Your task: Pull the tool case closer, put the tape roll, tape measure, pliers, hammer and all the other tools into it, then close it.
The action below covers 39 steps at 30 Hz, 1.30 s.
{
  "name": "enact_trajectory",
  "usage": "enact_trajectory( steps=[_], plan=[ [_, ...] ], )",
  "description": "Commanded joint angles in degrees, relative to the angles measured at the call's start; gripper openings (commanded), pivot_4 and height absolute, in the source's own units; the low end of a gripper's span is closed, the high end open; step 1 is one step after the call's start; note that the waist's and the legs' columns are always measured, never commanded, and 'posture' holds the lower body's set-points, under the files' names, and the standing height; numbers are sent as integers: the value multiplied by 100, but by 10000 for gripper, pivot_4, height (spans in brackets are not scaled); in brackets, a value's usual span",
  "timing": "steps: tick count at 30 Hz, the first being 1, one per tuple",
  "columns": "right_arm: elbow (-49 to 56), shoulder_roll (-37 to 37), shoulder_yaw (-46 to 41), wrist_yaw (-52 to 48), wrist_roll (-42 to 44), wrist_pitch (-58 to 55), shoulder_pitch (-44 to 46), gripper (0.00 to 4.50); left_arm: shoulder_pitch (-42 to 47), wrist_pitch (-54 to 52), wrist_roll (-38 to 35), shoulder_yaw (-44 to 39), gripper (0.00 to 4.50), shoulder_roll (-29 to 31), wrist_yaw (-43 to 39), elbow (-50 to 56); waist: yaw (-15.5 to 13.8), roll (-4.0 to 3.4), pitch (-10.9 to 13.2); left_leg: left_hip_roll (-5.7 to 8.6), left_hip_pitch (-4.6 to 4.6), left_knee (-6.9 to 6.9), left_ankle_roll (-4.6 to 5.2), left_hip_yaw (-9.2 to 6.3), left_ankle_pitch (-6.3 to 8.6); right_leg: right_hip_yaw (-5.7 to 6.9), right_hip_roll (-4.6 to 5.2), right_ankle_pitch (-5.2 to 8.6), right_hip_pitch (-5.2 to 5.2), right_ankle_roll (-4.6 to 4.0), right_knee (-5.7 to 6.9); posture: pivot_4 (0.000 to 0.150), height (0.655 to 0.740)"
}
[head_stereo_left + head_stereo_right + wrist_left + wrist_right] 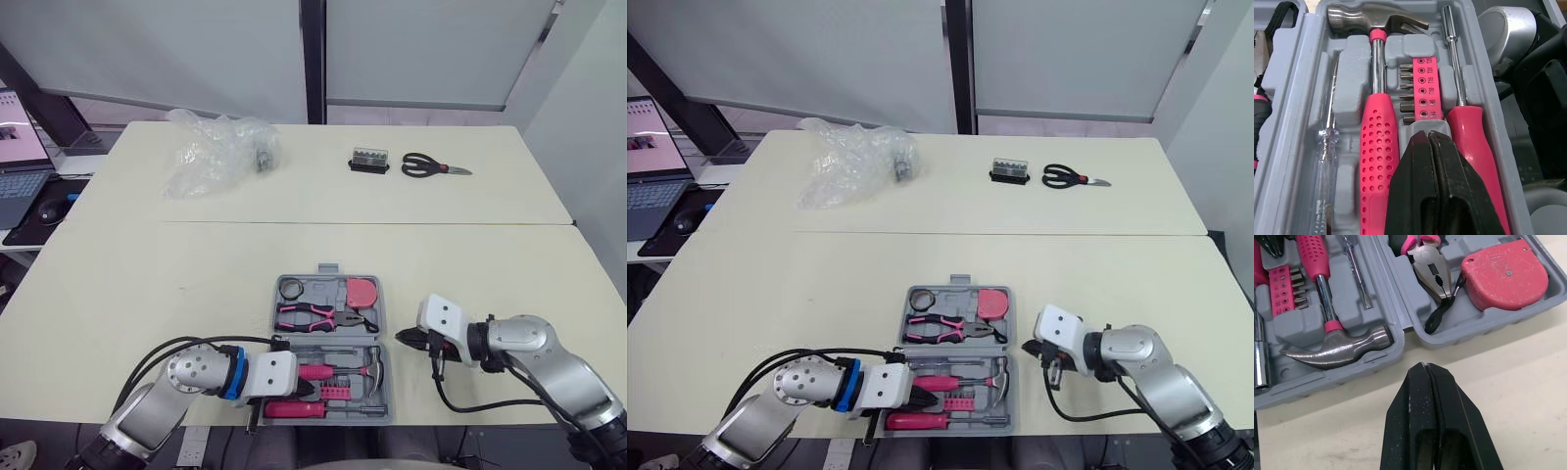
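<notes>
Between both arms in the head views, the tool case (pixel 318 289) is lying open, with the left end effector (pixel 312 387) hovering over one half. Through the left wrist view, it is pressing together just beside the hammer (pixel 1376 147), risking a snag. Ahead of the right end effector (pixel 1424 366), likewise pressed together, the case wall is sitting close; a nudge could skid it.

Cream tables (pixel 147 284) butted tog., grey panels (pixel 411 49) behind, dark post (pixel 313 59) btwn, laptop (pixel 18 166) at left
</notes>
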<state>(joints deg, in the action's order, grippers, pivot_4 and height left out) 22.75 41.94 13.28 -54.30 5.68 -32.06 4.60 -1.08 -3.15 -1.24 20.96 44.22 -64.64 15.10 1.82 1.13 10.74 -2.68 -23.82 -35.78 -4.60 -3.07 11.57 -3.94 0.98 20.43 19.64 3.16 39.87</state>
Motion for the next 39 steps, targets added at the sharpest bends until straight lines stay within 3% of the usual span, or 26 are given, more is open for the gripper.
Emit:
enact_trajectory(
  steps=[1, 9, 19, 27, 39],
  plan=[
    [2, -142, -213, 92, 350, -610, 315, 152, -75, -21, 336, 136, 0, 151, 47, -227, 7, -1, 0, 0, 1, 0, 0, 1, 0, -1, 0, 0, 0, 0, 1, 1500, 7400],
    [-1004, -637, -403, 298, 1236, -2963, 1593, 18197, 178, 49, 509, 323, 0, 115, 41, -450, 3, -7, -4, 0, 3, -1, 0, -1, 0, 0, 0, -1, -3, -1, 3, 1500, 7400],
    [-2253, -1425, -901, 906, 1703, -3779, 2342, 44644, 353, 75, 543, 472, 0, 98, 46, -543, -8, -14, -8, 6, 1, 0, 1, -1, 0, -1, 3, -1, -2, 0, 3, 1500, 7400],
    [-2422, -2211, -1230, 1798, 1661, -3462, 2155, 44644, 376, 60, 561, 533, 0, 118, -19, -550, 1, -20, -11, 5, 1, 1, 1, 0, 0, -2, 2, -1, 1, 0, 4, 1500, 7400],
    [-2680, -2814, -1579, 1814, 2293, -3762, 2253, 44644, 315, 347, 731, 627, 0, 313, -127, -662, 22, -30, -23, 1, 3, 6, 1, 1, 0, -4, -2, -1, 3, 0, 4, 1500, 7400]
  ],
)
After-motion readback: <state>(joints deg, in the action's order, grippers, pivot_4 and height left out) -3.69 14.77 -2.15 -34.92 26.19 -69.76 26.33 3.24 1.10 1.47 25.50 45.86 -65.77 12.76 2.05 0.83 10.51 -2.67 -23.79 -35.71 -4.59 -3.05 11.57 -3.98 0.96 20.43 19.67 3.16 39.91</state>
